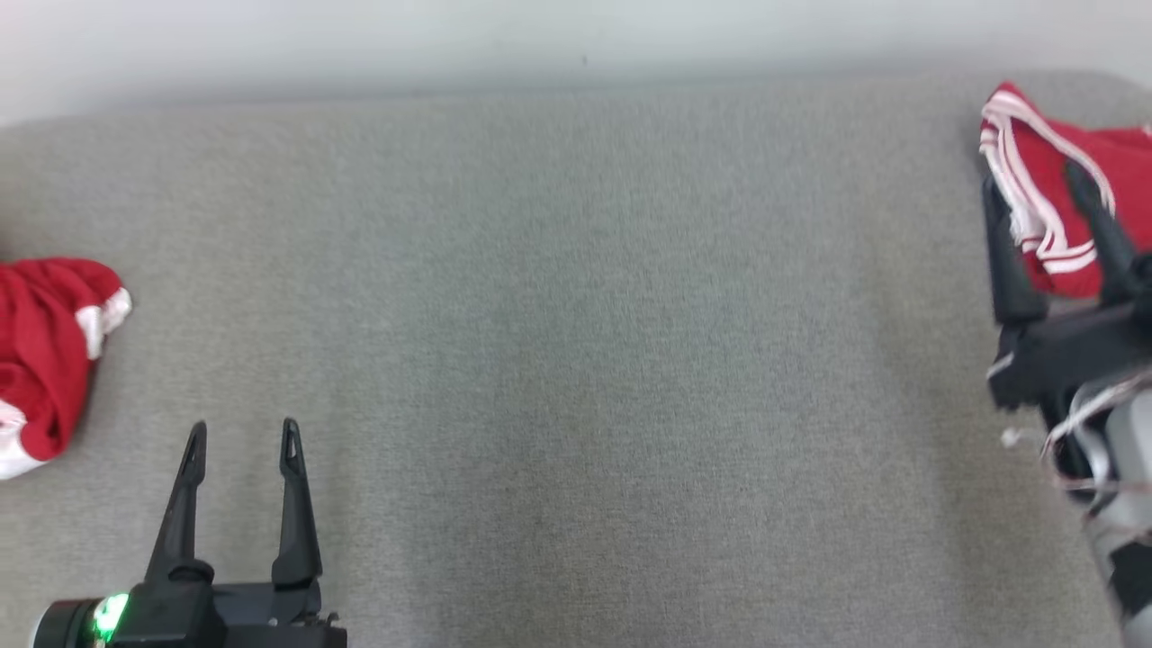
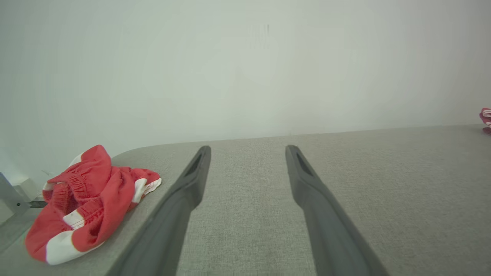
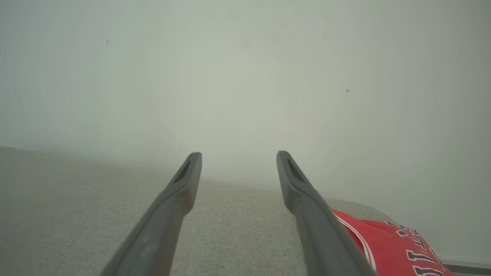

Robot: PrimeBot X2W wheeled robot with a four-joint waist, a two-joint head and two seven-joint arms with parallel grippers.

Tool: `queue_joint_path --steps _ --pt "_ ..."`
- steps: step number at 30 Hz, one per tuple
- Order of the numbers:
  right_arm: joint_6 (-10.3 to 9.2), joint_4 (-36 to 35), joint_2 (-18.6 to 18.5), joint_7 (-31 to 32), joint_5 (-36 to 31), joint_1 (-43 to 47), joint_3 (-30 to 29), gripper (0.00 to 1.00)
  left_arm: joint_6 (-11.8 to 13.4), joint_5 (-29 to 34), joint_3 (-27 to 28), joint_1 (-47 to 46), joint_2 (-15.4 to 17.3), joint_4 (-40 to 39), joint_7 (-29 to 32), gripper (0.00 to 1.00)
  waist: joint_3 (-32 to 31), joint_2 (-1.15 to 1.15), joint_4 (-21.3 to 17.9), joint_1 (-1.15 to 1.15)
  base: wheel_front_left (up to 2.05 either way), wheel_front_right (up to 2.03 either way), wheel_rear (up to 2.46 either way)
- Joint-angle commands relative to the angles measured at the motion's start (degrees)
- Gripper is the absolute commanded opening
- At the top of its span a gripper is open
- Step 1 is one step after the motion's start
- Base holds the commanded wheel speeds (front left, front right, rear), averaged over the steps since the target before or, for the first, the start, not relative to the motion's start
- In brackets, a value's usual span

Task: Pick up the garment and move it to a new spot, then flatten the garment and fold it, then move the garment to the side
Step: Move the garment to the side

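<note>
The work surface (image 1: 576, 360) is a grey woven cover that spans the head view, with a pale wall (image 1: 576, 36) behind its far edge.

At the far left, a crumpled red-and-white garment (image 1: 49, 351) lies bunched on the surface and runs off the view's left edge. In the left wrist view this garment (image 2: 88, 203) sits near the rounded corner of the surface, to the left of the fingers and apart from them. An elastic waistband is visible in its folds.

The left gripper (image 1: 243, 426) stands at the lower left with its fingers pointing up the view. A green light (image 1: 110, 616) is lit on its wrist. Its jaws are spread wide, and the left wrist view shows bare grey cover between the left gripper's (image 2: 248, 147) two fingers.

The middle of the surface is plain grey cover.

At the far right, the right gripper (image 1: 1033, 177) is also spread wide. Its fingers overlap the near edge of a red striped garment (image 1: 1044, 153) that lies at the upper right. In the right wrist view, the red striped garment (image 3: 387, 241), which carries dark lettering, lies just beside the right-hand finger of the right gripper (image 3: 238, 153). Contact cannot be confirmed. Grey cover shows between the fingers. Loose cables (image 1: 1080, 423) run along the right arm.
</note>
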Motion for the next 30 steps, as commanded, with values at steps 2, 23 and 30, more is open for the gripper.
queue_joint_path --steps 2,23,30 --pt "-0.17 -1.4 1.7 -0.2 -0.6 2.8 -1.0 1.0 -0.2 -0.3 0.5 1.2 0.0 0.4 -0.2 1.0 -3.8 0.02 1.2 0.02 0.0 0.0 0.0" --pt "-0.16 -13.3 17.3 -0.3 -4.6 29.5 -8.5 1.0 -0.8 -1.2 3.0 7.0 0.6 5.8 -0.2 1.0 -12.7 0.02 -1.6 0.02 0.0 0.0 0.0" --pt "-0.16 -16.3 20.0 -0.3 -6.3 34.1 -9.5 1.0 -1.2 -1.5 3.2 8.0 0.8 7.9 -0.2 1.0 -13.6 0.02 -1.8 0.02 0.0 0.0 0.0"
